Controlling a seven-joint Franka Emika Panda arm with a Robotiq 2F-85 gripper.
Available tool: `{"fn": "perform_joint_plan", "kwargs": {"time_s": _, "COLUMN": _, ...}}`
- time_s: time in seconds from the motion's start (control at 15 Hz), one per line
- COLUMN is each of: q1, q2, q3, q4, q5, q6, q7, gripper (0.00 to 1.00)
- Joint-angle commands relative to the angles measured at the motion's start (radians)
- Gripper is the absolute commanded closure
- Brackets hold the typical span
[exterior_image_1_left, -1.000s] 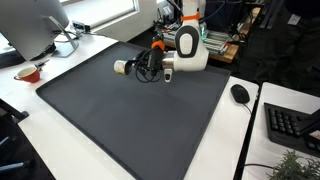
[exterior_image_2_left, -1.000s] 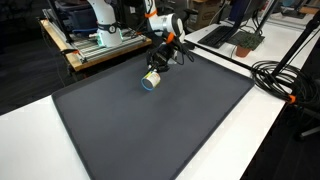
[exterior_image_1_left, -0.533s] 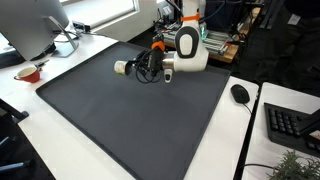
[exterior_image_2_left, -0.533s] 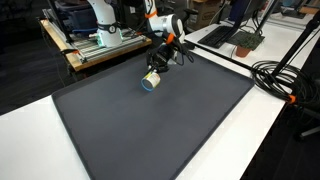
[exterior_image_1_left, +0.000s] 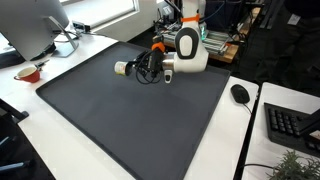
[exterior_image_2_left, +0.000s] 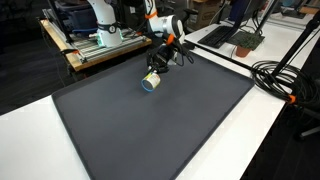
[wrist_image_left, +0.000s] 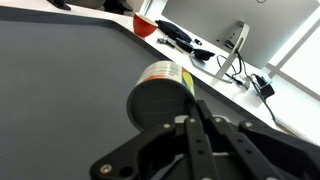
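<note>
Wrist view shows the hand with its two fingers pressed together along the centre line and a can's thin wall between them. The can is on its side, its dark round end facing the camera and a yellow-and-white label on its wall. The fingertips pinch the can's side.

In both exterior views the can is held above the dark mat that covers most of the white bench, close to the mat's far edge. The hand is low over the mat, holding the can, with the arm's white wrist behind it.

Off the mat, a red cup and a monitor stand at one corner of the bench. A mouse and a keyboard lie along the opposite side, well apart from the can.
</note>
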Motion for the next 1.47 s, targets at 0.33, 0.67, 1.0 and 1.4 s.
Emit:
{"fn": "perform_joint_plan", "kwargs": {"time_s": 0.33, "q1": 0.000, "q2": 0.001, "q3": 0.001, "q4": 0.002, "q5": 0.001, "q6": -0.002, "q7": 0.000, "gripper": 0.95}}
{"fn": "perform_joint_plan", "kwargs": {"time_s": 0.67, "q1": 0.000, "q2": 0.001, "q3": 0.001, "q4": 0.002, "q5": 0.001, "q6": -0.002, "q7": 0.000, "gripper": 0.95}}
{"fn": "perform_joint_plan", "kwargs": {"time_s": 1.0, "q1": -0.004, "q2": 0.016, "q3": 0.000, "q4": 0.015, "q5": 0.000, "q6": 0.006, "q7": -0.010, "gripper": 0.99}}
{"fn": "perform_joint_plan", "kwargs": {"time_s": 1.4, "q1": -0.022, "q2": 0.047, "q3": -0.003, "q4": 0.049, "q5": -0.004, "q6": 0.061, "q7": -0.053, "gripper": 0.99}}
